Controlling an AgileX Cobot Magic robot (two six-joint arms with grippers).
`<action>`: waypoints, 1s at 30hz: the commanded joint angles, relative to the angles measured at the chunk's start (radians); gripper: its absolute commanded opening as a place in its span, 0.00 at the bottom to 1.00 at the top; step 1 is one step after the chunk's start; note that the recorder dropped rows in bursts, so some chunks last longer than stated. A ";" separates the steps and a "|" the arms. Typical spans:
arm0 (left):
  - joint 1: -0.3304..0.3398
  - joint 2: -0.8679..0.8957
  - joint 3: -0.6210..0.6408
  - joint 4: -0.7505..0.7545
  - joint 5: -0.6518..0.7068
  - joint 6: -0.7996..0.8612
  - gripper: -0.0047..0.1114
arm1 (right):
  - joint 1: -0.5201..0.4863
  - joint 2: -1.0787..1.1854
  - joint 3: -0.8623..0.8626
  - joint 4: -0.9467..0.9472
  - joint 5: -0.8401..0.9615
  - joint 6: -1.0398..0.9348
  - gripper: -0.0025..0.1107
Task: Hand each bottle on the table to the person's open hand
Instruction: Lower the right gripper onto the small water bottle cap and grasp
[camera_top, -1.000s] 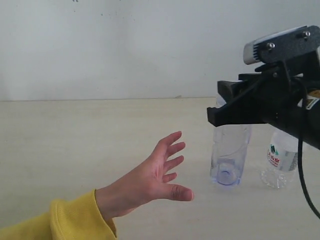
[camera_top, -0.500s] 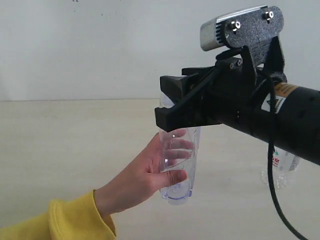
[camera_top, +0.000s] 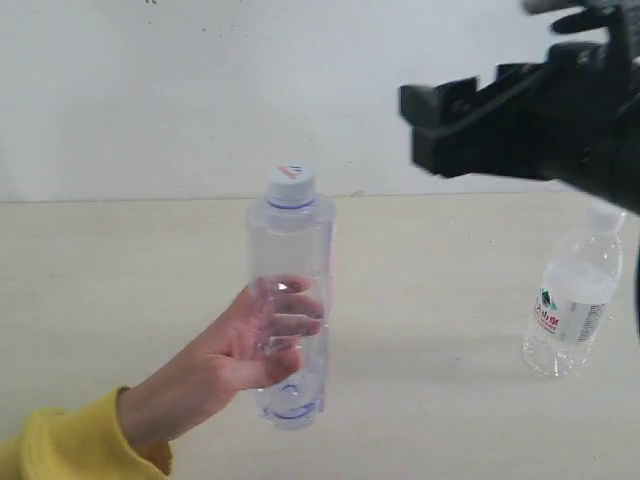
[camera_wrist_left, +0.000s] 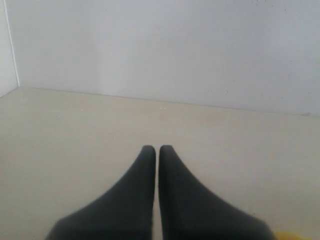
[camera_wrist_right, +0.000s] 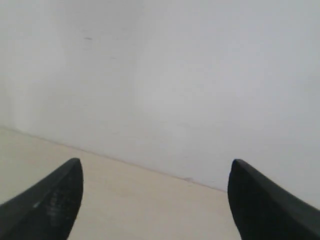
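Observation:
The tall clear bluish bottle (camera_top: 290, 300) with a white cap stands upright in the person's hand (camera_top: 245, 345), whose fingers wrap round it; a yellow cuff shows at the lower left. The shorter white-labelled bottle (camera_top: 572, 300) stands on the table (camera_top: 120, 270) at the right. My right gripper (camera_top: 415, 125) hangs open and empty above and to the right of the held bottle; in the right wrist view its fingers (camera_wrist_right: 55, 200) are spread wide with only table and wall between them. My left gripper (camera_wrist_left: 156, 149) is shut with nothing in it. The tea bottle is out of view.
A plain white wall (camera_top: 200, 90) runs along the far edge of the table. The right arm's black body (camera_top: 590, 120) fills the upper right of the exterior view.
My right gripper carried the tall bottle left to the hand, let go and drew back up and to the right. The hand closed on the bottle and shifted left.

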 joint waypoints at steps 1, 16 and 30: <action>0.003 -0.003 -0.002 0.000 0.002 -0.004 0.08 | -0.197 -0.084 -0.003 0.137 0.122 -0.158 0.68; 0.003 -0.003 -0.002 0.000 0.002 -0.004 0.08 | -0.463 -0.067 0.114 0.112 0.192 -0.148 0.68; 0.003 -0.003 -0.002 0.000 0.002 -0.004 0.08 | -0.463 0.131 0.114 -0.265 0.108 0.210 0.68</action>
